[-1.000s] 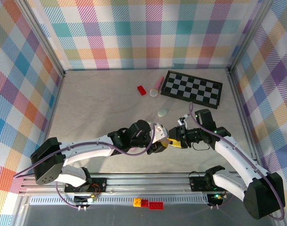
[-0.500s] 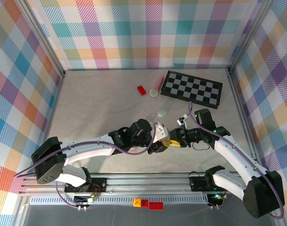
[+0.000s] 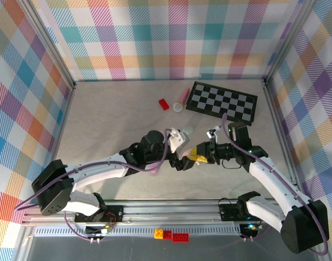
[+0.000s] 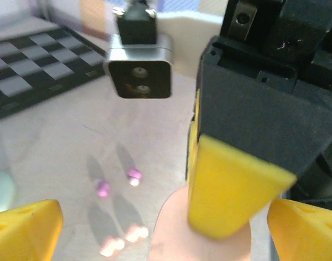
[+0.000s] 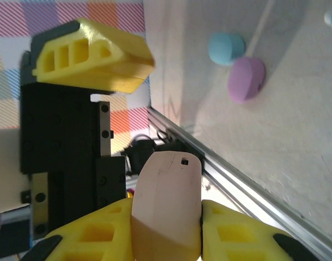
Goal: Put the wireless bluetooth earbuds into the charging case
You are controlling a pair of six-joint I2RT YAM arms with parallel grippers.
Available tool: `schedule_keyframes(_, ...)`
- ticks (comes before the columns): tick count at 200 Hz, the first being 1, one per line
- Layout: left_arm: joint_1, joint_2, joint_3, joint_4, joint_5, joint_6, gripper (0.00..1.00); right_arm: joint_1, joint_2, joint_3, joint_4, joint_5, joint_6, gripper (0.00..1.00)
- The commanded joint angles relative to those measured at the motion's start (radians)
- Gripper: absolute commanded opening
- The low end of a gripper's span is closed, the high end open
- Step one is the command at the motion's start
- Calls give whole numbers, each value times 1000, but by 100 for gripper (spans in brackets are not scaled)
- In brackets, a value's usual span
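While the left gripper point(image 4: 166, 227) hangs over the table point(image 4: 57, 136) with jaws spread wide and empty, the right gripper point(image 5: 166, 228) clamps a smooth, pale pink oval case point(image 5: 167, 201) held aloft; two tiny purple earbuds point(image 4: 103, 188) lie near each other below.

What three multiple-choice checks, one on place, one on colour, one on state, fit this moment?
1. The checkerboard lies: A near left; B far right; C near middle.
2. The case in the right gripper is: A pink; B green; C black.
3. The left gripper is: A shut on the case; B shut, empty; C open.
B: it sits at the far right. A: it shows pink in the grip. C: its jaws stand wide apart.
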Motion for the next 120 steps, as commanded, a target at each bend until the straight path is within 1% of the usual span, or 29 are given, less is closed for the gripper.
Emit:
schedule_keyframes(1,37,-59,-47,220,-26,-83,97,-36,0,38,191,-29,138,13)
schedule_keyframes(9,54,-65,-60,274,-44,-95,97,-48,7,37,257,-33,190,12)
schedule_keyframes(17,72,-66,-67,321,-61,-107,100,-57,16,36,333,-37,246,12)
schedule_keyframes(27,100,-61,-68,374,-62,-117,100,-64,31,38,427,-34,314,12)
schedule_keyframes(49,158,-25,-47,472,8,-141,100,-67,96,54,610,-12,439,10)
schedule_keyframes(60,181,6,-34,529,50,-166,100,-66,138,60,729,-5,517,10)
schedule_keyframes(64,188,18,-31,556,57,-193,99,-66,153,64,771,-3,545,10)
schedule_keyframes(75,211,60,-32,669,47,-299,93,-65,191,80,862,-11,608,10)
schedule_keyframes(81,224,93,-33,748,69,-334,90,-66,204,91,880,-19,623,10)
schedule_keyframes(86,233,123,-31,812,107,-344,88,-65,214,101,886,-25,629,10)
schedule_keyframes(94,245,168,-18,898,178,-350,88,-66,222,121,871,-35,631,10)
schedule_keyframes(101,256,198,-13,959,208,-374,87,-66,226,134,853,-39,629,10)
schedule_keyframes(110,263,227,-1,1006,223,-401,85,-67,229,148,841,-42,631,10)
schedule_keyframes(120,265,241,18,1000,258,-388,84,-65,229,158,837,-46,640,9)
